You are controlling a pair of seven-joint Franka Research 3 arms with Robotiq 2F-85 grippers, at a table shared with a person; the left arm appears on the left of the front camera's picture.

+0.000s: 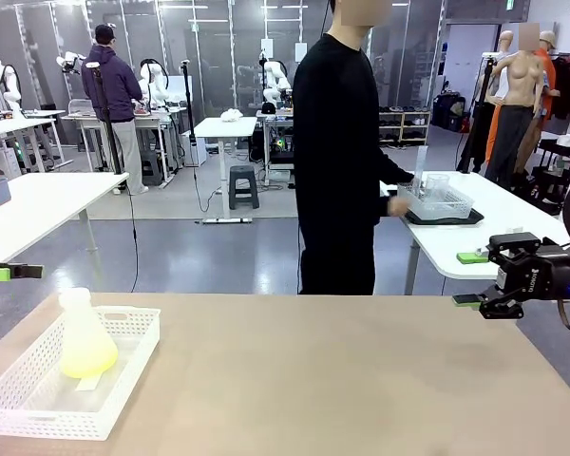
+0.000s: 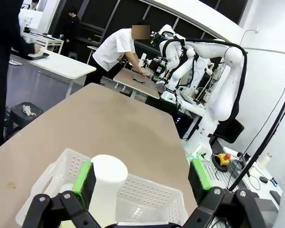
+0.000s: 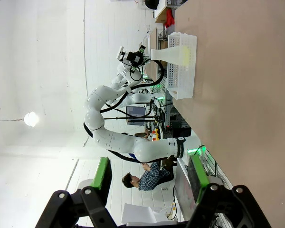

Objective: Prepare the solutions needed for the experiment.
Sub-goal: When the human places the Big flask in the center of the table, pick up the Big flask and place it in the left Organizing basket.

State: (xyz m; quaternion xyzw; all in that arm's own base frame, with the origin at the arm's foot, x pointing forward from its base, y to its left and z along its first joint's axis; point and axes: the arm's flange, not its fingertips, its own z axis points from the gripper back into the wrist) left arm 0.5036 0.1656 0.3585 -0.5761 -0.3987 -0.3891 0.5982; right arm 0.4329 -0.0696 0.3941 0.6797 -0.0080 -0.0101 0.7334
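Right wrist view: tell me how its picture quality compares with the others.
Right wrist view: rolled sideways, ceiling glare washing out the left half. Left wrist view: wide-angle bend, flask neck soft up close. Front view: even light, sharp, yellow solution readable in the flask.

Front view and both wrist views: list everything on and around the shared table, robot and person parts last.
Frosted white conical flask: one, upright in the basket, at the table's left near corner.
Pale yellow liquid: one shallow layer in the flask's base.
White perforated plastic basket: one, holding the flask.
Tan table: one, otherwise bare.
Clear bin on a black tray: one, on the white table behind, right.
Person in black: one, beyond the far edge, hand at that bin.
Left gripper: open, short of the flask's neck.
Right gripper: open, above the right edge.
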